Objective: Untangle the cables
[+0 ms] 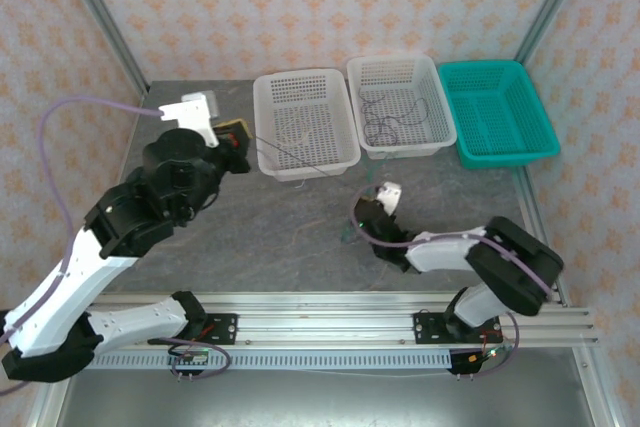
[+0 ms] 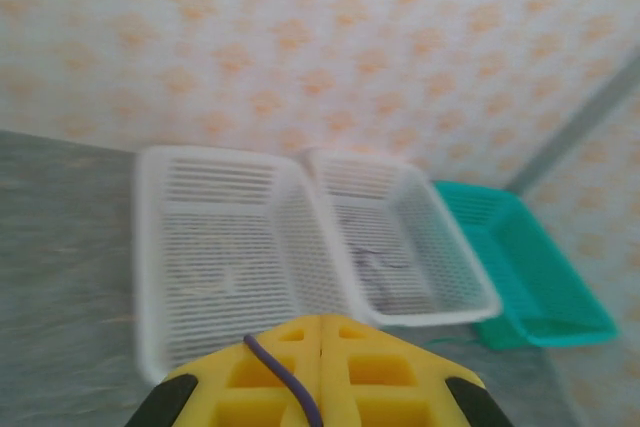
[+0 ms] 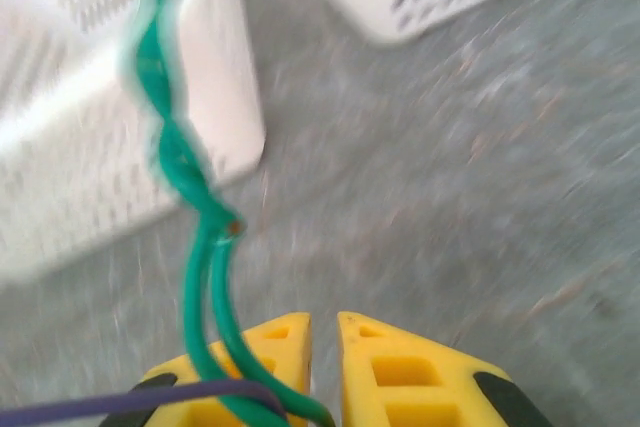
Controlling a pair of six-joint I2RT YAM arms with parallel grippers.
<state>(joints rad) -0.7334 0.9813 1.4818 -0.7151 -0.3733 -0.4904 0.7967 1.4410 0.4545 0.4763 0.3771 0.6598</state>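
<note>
The left gripper (image 2: 320,325) sits at the bottom centre of its wrist view. Its blocky yellow fingers are pressed flat together with no gap, and a thin, smooth dark purple cable (image 2: 280,372) slants across the left finger into the seam, where it is pinched. Beyond it, blurred, three slotted plastic baskets stand in a row on the grey, mottled, stone-like table (image 1: 300,237). In the overhead view the left white basket (image 1: 305,122) is just above centre, the middle white basket (image 1: 400,102) is to its right, and the teal basket (image 1: 497,112) is at the upper right. All three are rectangular with rounded corners and lattice walls. From overhead, fine pale wires (image 1: 295,132) lie looped on the floor of the left white basket, and a darker tangle (image 1: 385,127) lies in the middle one. The right gripper (image 3: 323,322), at the bottom of its wrist view, has its yellow fingers drawn nearly together, with only a slim slit between them. A glossy green cable (image 3: 185,167) is twisted like rope in the upper left of that view. It comes down, parts into two parallel strands and bends over the left finger into the slit, where it lies unclamped at the lower edge.
</note>
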